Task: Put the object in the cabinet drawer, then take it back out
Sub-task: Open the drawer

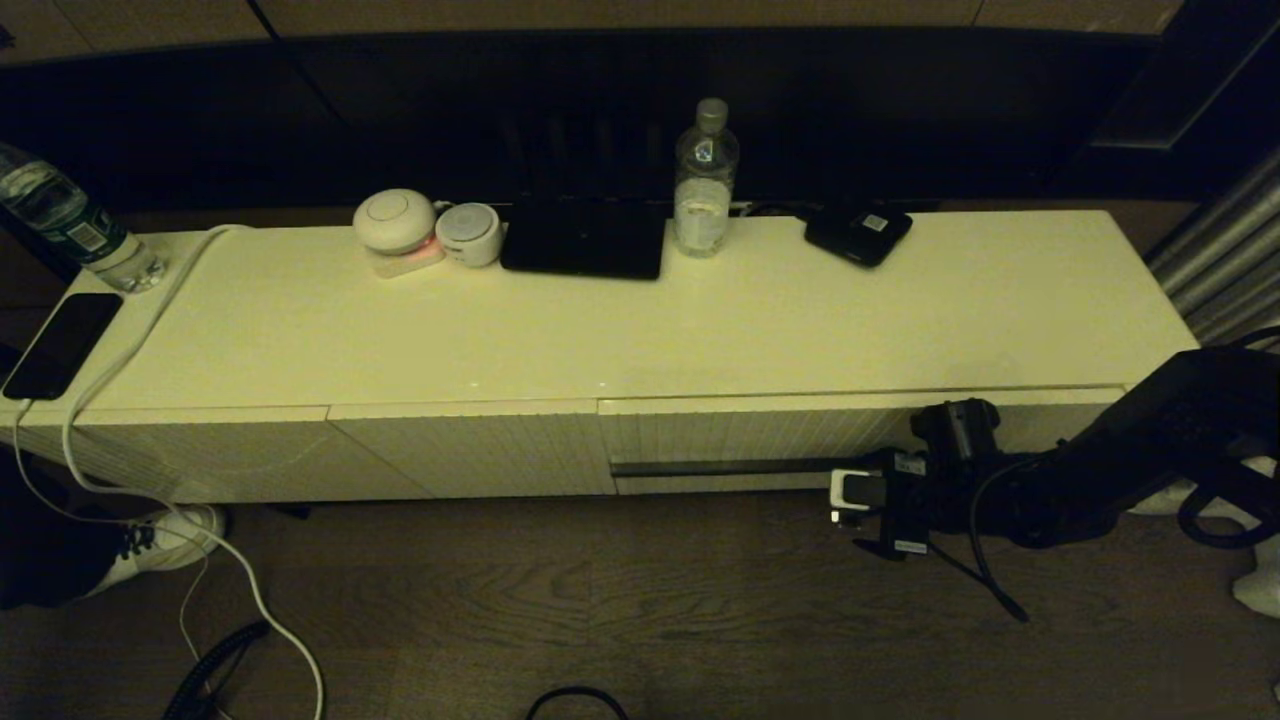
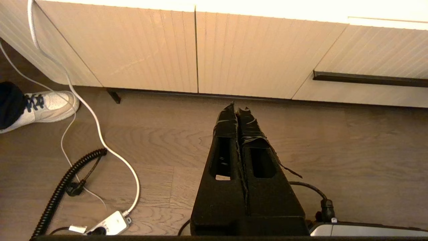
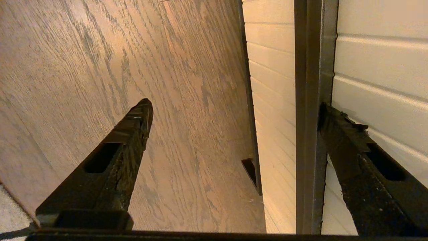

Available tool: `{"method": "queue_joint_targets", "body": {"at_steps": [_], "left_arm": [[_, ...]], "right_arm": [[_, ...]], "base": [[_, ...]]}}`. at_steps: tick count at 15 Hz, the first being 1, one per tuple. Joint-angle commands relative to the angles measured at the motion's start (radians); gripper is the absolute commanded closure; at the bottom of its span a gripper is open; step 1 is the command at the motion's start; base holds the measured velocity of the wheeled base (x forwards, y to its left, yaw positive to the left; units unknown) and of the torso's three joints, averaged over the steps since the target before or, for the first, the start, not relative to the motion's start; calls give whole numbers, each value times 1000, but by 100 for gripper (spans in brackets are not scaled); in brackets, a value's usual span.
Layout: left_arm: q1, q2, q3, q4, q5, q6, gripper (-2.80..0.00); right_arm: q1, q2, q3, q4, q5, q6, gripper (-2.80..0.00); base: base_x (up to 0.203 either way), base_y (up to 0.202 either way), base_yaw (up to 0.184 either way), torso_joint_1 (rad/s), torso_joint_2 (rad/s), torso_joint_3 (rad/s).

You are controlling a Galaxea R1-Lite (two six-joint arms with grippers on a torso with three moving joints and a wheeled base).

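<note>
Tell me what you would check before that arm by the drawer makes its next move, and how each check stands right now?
1. Cabinet drawer shut, ready to be pulled: ok.
2. Right gripper open: ok.
3. Dark handle strip between the two fingers: ok, one finger against the ribbed front, the other out over the floor.
4. Fingers closed on the strip: not ok, not yet.
5. Left gripper shut and parked above the floor: ok.
6. Which object goes in: cannot tell.
</note>
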Motion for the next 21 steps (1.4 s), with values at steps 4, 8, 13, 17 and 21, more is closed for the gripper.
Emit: {"method": "queue_joint_targets", "body": {"at_steps": [4,8,13,17,21], "left_arm": [[0,-2,0,0,0,-1,0],[0,-2,0,0,0,-1,0],[0,-2,0,0,0,-1,0],[0,-2,0,0,0,-1,0],[0,-2,0,0,0,-1,0]], "right_arm": [[1,-22,74,-11,3,-7,-280],[4,-44,161,-54,3,-7,-280],[18,-107,298,-89,2,-7,-280],[37,-160,387,-85,2,-4,-280],[48,-178,450,-91,2,-2,-280]], "base": [[0,0,0,0,0,0],[0,0,0,0,0,0],[0,0,0,0,0,0],[0,0,0,0,0,0],[0,0,0,0,0,0]]}}
